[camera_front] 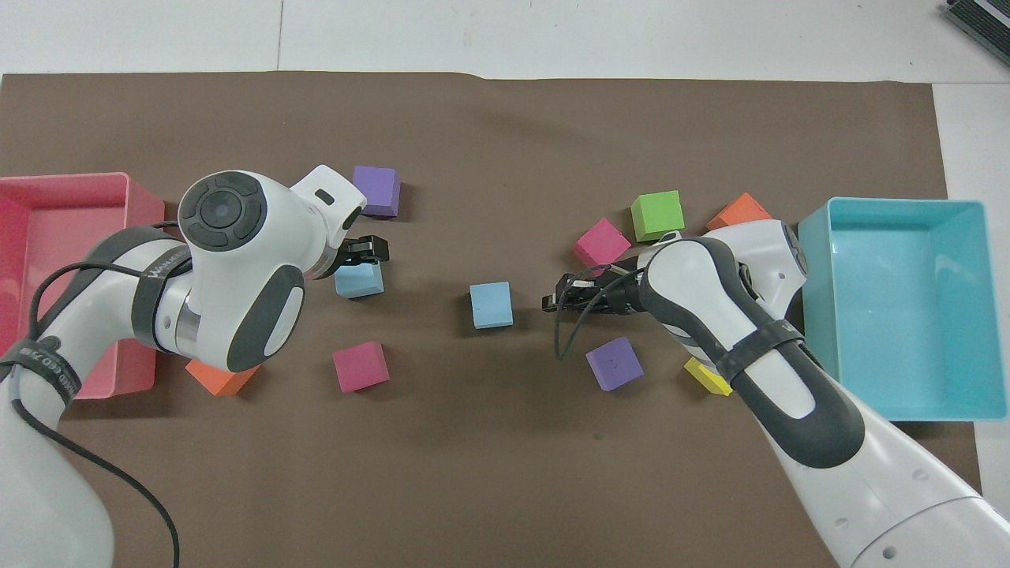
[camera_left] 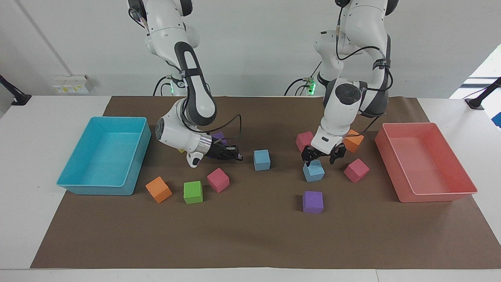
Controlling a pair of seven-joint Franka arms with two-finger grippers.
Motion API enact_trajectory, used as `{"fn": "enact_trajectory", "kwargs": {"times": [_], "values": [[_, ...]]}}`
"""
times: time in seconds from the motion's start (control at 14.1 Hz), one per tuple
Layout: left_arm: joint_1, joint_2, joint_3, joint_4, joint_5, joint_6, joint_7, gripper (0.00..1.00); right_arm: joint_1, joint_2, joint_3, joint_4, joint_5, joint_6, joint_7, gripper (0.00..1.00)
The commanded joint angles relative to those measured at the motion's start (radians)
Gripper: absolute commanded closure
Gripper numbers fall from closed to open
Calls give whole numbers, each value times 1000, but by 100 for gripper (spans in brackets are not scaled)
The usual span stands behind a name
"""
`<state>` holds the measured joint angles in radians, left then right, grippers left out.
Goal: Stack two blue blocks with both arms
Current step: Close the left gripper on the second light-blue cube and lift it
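Now the left gripper (camera_left: 323, 157), fingers spread, is hovering over one blue block (camera_left: 313, 171), risking nudging it; the right gripper (camera_left: 234, 155), shut, is sitting beside the other blue block (camera_left: 262, 159).

Two sky-blue blocks (camera_left: 262, 159) (camera_left: 313, 171), a turquoise bin (camera_left: 103, 161), a salmon-pink tray (camera_left: 424, 161), brown paper (camera_left: 250, 235), white-and-grey arms (camera_left: 191, 98)

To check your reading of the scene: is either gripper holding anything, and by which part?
Nothing is held. The left gripper hangs open just over one blue block; the right gripper is beside the other blue block.
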<state>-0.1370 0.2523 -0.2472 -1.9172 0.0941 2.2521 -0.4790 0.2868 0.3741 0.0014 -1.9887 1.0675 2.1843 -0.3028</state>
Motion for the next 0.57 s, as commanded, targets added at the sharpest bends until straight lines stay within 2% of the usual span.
{"fn": "enact_trajectory", "kwargs": {"times": [0.0,0.14,0.5], "values": [[16,11,-9,-23,24,46,-36,0,0,-3,6,-13,40,25,-41,100],[17,28,-11,-46,24,104,-46,0,2,-4,6,-19,40,26,-41,100],[14,36,-9,-72,24,132,-47,0,2,-4,6,-19,42,31,-39,100]]}}
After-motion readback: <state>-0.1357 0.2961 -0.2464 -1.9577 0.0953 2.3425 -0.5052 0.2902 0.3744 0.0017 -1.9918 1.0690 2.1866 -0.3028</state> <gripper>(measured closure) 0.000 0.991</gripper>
